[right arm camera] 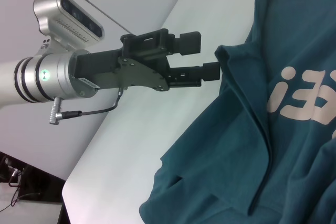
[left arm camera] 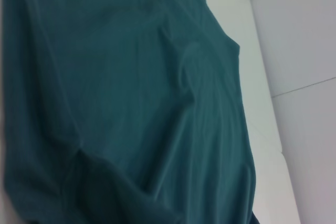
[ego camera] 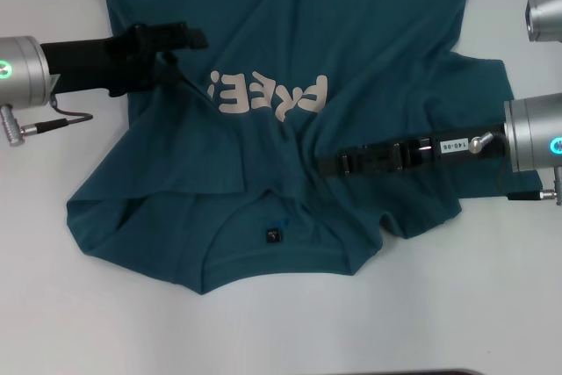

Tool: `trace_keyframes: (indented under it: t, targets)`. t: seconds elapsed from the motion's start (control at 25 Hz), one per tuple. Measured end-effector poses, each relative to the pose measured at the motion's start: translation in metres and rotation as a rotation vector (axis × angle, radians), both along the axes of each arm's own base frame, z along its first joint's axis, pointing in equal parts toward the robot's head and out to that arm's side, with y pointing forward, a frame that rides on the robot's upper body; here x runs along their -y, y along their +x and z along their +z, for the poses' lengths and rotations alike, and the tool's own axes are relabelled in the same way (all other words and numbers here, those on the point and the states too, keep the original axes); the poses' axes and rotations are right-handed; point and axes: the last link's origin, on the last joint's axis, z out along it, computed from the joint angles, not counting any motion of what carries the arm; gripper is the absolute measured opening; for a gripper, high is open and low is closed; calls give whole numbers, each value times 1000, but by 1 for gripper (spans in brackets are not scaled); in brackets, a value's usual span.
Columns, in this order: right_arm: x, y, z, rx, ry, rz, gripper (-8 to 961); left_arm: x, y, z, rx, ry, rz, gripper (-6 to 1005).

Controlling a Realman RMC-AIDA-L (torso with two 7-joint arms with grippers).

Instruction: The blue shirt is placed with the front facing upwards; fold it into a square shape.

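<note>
White worktop (ego camera: 53, 305) carried everything. The blue shirt (ego camera: 290, 173) lay spread over most of it, chest lettering (ego camera: 268, 94) up, collar and small dark neck tag (ego camera: 275, 235) at the near edge, hem running off the far side. Cloth rumpled, with creases across the middle and the left sleeve bunched.

Judged soft, light and limp: it would sag and drag rather than hold a line, and a single layer could slip out of a pinch. Best holds looked like the doubled edges, meaning sleeve hems, shoulder seams and side seams, taken at two points so the fold stays straight.

Left gripper (right arm camera: 210, 57) hung at the shirt's left side, level with the lettering. Its fingers (right arm camera: 190, 42) stood apart, the nearer one just touching a raised peak of cloth at the sleeve edge, nothing clamped.

Right gripper (ego camera: 327, 164) reached in from the right, lying low across the shirt below the lettering, tips near the centre crease. Could not tell whether its fingers were apart or together.
</note>
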Motion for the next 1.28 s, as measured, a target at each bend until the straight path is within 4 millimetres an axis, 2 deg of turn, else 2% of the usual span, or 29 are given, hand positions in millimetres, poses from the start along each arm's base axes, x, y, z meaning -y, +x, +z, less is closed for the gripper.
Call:
trace_keyframes:
  t: [0.16, 0.44, 0.56, 0.76, 0.96, 1.28]
  targets:
    - [0, 0, 0, 0, 2, -2, 913, -1, 3, -2, 10, 6, -8, 783]
    - [0, 0, 0, 0, 4, 1, 913, -7, 19, -18, 20, -5, -54, 784]
    - [0, 0, 0, -1, 3, 2, 913, -7, 10, -7, 7, 12, -19, 784]
    - [-1, 0, 0, 2, 3, 3, 912, -1, -18, 12, -27, 39, 63, 783]
    - [-1, 0, 0, 3, 1, 4, 912, 4, -34, 14, -68, 37, 112, 783]
    - [-1, -1, 1, 1, 2, 4, 911, 3, -36, 8, -98, 25, 119, 782]
